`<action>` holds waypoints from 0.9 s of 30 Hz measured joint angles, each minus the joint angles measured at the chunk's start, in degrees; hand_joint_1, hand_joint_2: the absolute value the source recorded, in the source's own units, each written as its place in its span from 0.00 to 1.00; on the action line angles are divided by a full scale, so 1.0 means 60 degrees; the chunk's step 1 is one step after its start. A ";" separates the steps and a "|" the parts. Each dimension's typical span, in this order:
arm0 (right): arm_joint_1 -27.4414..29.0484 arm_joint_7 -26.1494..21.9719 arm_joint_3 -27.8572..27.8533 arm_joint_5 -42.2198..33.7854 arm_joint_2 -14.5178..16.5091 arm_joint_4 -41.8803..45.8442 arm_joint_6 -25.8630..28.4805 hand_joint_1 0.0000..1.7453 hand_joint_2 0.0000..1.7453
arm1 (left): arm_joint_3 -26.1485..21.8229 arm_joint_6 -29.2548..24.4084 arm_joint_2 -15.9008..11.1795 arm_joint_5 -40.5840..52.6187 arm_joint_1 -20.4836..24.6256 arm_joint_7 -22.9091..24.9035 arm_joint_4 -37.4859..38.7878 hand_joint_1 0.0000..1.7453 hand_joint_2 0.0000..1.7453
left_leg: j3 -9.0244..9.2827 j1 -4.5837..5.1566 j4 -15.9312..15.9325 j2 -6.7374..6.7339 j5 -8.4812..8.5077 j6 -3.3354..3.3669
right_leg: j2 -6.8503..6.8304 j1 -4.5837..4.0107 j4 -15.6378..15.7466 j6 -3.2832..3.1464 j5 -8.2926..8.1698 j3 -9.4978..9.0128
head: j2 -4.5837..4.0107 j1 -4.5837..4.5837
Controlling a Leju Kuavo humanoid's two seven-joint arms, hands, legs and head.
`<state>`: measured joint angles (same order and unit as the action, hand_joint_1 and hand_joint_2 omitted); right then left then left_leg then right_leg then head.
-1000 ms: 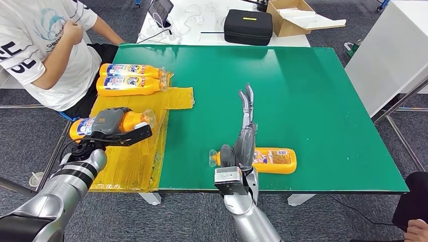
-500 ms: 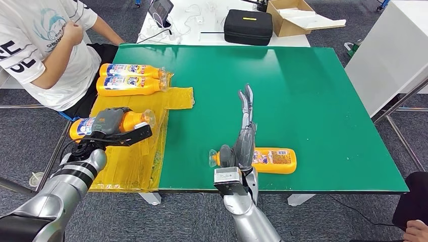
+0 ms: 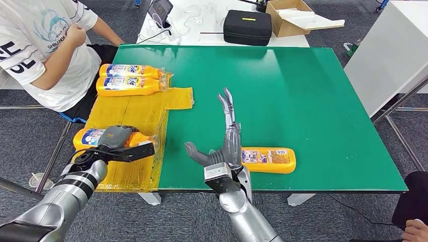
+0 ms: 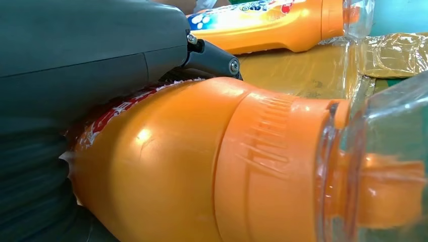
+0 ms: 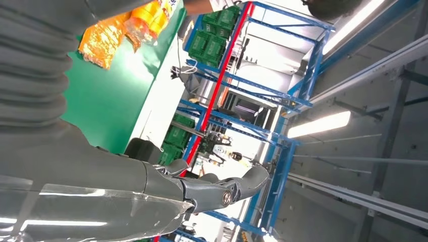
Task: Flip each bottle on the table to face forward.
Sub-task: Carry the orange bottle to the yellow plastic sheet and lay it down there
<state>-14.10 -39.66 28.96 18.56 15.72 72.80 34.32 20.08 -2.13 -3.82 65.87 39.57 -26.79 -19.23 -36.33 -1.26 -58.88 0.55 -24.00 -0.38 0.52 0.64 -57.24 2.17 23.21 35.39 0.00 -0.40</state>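
Left robot hand [image 3: 117, 139] grips a bottle [image 3: 90, 137] at the tabletop's [image 3: 303, 101] 8 o'clock. Right robot hand [image 3: 224, 143], fingers spread, holds nothing beside another bottle [image 3: 267, 159] at 6 o'clock.

We see two bottles [image 3: 130, 78] side by side on the mat [image 3: 132, 113] at the table's [image 3: 303, 91] far left. Nearer on the mat lies a third bottle [image 3: 91, 137], and a fourth [image 3: 267, 160] lies right of it near the front edge.

Glossy orange plastic bottle [image 4: 166, 171]
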 joint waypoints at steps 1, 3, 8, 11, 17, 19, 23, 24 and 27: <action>-0.0005 -0.0002 0.0000 0.0001 0.0000 -0.0029 0.0000 0.00 1.00 | 0.0004 0.0016 -0.0004 -0.0004 0.0000 -0.0003 0.0002 1.00 1.00 | 0.0001 0.0000 0.0000 0.0000 0.0000 0.0000 | 0.0000 0.0000 0.0000 0.0000 0.0000 -0.0001 | 0.0000 0.0000; -0.0014 -0.0005 0.0000 0.0003 0.0000 -0.0077 0.0000 0.00 1.00 | 0.0013 0.0048 -0.0009 -0.0023 0.0001 -0.0008 0.0004 0.95 1.00 | 0.0002 0.0000 0.0000 0.0001 0.0001 -0.0001 | 0.0000 0.0000 -0.0001 0.0000 0.0000 -0.0004 | 0.0000 0.0001; -0.0017 -0.0005 0.0000 0.0017 0.0000 -0.0135 0.0000 0.00 1.00 | 0.0036 0.0083 -0.0015 -0.0154 -0.0007 -0.0012 0.0004 0.00 0.25 | 0.0004 0.0000 0.0000 0.0001 0.0001 -0.0001 | 0.0000 0.0000 -0.0001 0.0000 0.0000 -0.0005 | 0.0000 -0.0001; -0.0018 -0.0005 0.0000 0.0028 0.0000 -0.0148 0.0000 0.00 1.00 | 0.0035 0.0207 -0.0016 -0.0349 -0.0028 -0.0023 0.0006 0.00 0.00 | 0.0004 0.0000 0.0000 0.0001 0.0001 -0.0001 | 0.0000 0.0000 -0.0001 0.0000 0.0000 -0.0006 | 0.0000 -0.0001; -0.0038 -0.0005 0.0002 0.0044 0.0000 -0.0217 -0.0024 0.00 1.00 | -0.0011 0.0696 -0.0031 -0.0808 -0.0020 -0.0236 0.0006 0.00 0.00 | 0.0008 0.0001 0.0000 0.0011 0.0001 -0.0001 | -0.0008 0.0002 -0.0001 0.0000 0.0000 -0.0018 | 0.0000 0.0000; -0.0057 -0.0005 0.0004 0.0053 0.0003 -0.0254 -0.0027 0.00 1.00 | -0.0071 0.0934 -0.0032 -0.1004 -0.0009 -0.0367 0.0005 0.00 0.00 | 0.0013 0.0002 0.0000 0.0017 0.0001 -0.0001 | -0.0018 0.0003 0.0000 0.0000 0.0001 -0.0027 | 0.0000 0.0000; -0.0082 -0.0005 0.0004 0.0060 0.0035 -0.0329 -0.0029 0.00 1.00 | -0.0194 0.1632 -0.0036 -0.1399 0.0051 -0.0686 0.0004 0.00 0.00 | 0.0020 0.0002 0.0001 0.0029 0.0008 -0.0001 | -0.0030 0.0002 0.0001 -0.0001 0.0001 -0.0037 | 0.0000 0.0000; -0.0094 -0.0005 0.0004 0.0061 0.0043 -0.0345 -0.0029 0.00 1.00 | -0.0216 0.1746 -0.0036 -0.1453 0.0065 -0.0733 0.0004 0.00 0.00 | 0.0020 0.0002 0.0001 0.0029 0.0012 -0.0002 | -0.0029 0.0002 0.0001 -0.0001 0.0000 -0.0038 | 0.0000 0.0000; -0.0121 -0.0005 0.0004 0.0061 0.0051 -0.0392 -0.0029 0.00 1.00 | -0.0296 0.1970 -0.0037 -0.1574 0.0089 -0.0841 0.0004 0.00 0.00 | 0.0022 0.0001 0.0002 0.0029 0.0023 -0.0006 | -0.0029 0.0001 0.0000 -0.0006 -0.0006 -0.0038 | 0.0000 0.0000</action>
<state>-14.83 -39.70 28.98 18.92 16.02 70.45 34.14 18.31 9.69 -4.05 56.42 40.11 -31.84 -19.21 -36.19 -1.26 -58.87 0.72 -23.87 -0.41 0.34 0.64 -57.24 2.13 23.18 35.16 0.00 -0.40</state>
